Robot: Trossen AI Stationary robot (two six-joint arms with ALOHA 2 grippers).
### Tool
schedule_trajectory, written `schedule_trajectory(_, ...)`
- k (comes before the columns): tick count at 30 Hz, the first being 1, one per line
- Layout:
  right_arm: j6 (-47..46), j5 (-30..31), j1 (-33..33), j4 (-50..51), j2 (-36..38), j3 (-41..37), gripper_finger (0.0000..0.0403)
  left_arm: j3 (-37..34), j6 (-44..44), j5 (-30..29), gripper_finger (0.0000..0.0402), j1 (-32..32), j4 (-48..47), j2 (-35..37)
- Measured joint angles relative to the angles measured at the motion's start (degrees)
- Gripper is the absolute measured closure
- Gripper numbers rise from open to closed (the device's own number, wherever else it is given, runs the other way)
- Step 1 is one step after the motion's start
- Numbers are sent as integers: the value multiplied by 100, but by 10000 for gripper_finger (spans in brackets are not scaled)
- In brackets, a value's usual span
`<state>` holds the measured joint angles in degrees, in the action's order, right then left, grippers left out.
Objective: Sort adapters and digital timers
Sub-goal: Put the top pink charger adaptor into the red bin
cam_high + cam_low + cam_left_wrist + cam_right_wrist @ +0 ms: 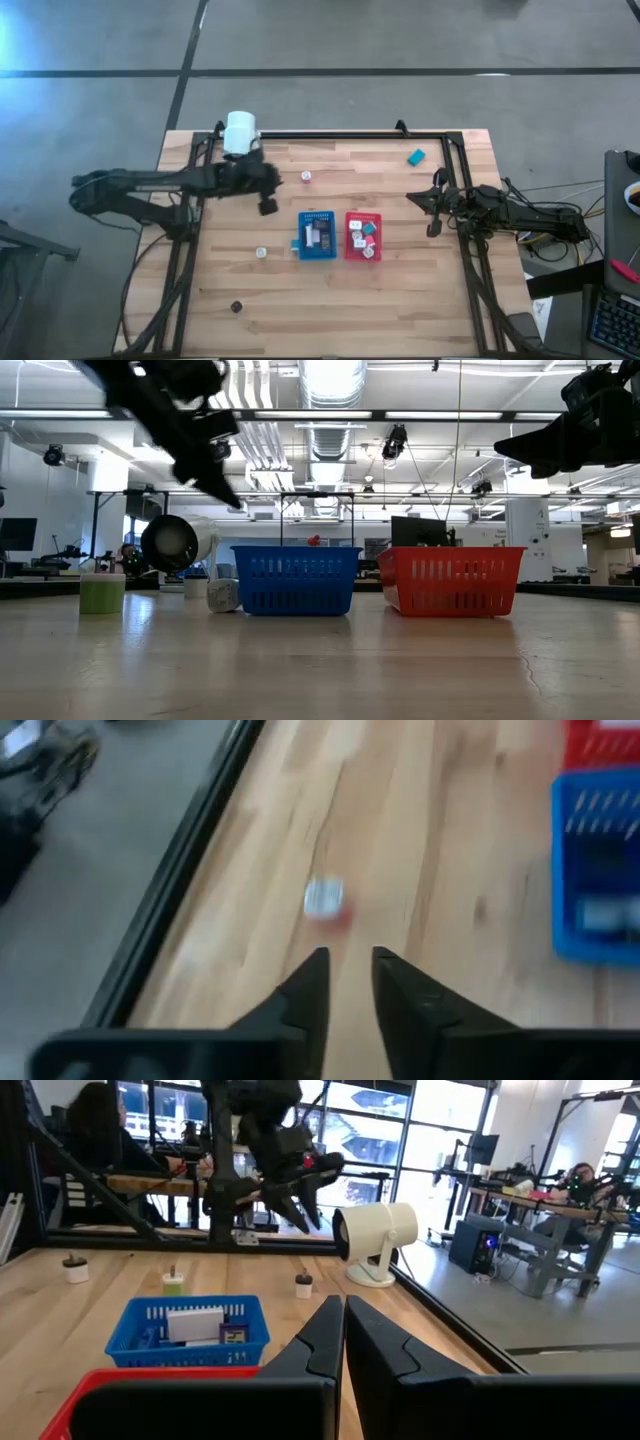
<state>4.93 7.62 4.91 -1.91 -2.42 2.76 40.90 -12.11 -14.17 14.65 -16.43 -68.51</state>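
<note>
Table (400,290): wood planks, black frame round it
Left end effector (268,206): raised above table, fingers slightly apart, nothing in them
Right end effector (433,230): beside red basket (363,236), pressed together
Adapters (261,253): loose on table; some in red basket
Timers (416,156): teal one far corner; others in blue basket (317,236)

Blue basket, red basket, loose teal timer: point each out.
blue basket (296,580), low view, front wall.
red basket (450,581), low view, front wall.
teal timer (416,156), high view, its top face, far right of table.
</note>
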Motion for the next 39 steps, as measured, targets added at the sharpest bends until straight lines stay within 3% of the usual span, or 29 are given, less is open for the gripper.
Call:
schedule_trajectory(2, -4, -2, 0, 0, 0, -1, 394, 496, -261, 417, 295, 158, -20, -456)
schedule_trajectory(6, -31, -13, 0, 22, 0, 0, 394, 1442, -587, 1926, 244, 585, -434, -1313)
schedule_trajectory(7, -31, -15, 0, 46, 0, 0, 394, 1654, -608, 2026, 235, 679, -568, -1546)
schedule_trajectory(16, -46, -16, 0, 276, 2, -2, 394, 2681, -1056, 2014, 209, 1117, -1084, -2940)
schedule_trajectory(23, -42, -17, 3, 345, 0, -2, 394, 2739, -1167, 1769, 200, 1106, -1253, -3143)
schedule_trajectory(33, -106, -17, 2, 340, 0, -2, 394, 2953, -1407, 1681, 116, 1121, -1391, -3892)
schedule_trajectory(39, -22, -15, 2, 339, 0, -2, 394, 3122, -1518, 1453, 105, 1204, -1408, -4155)
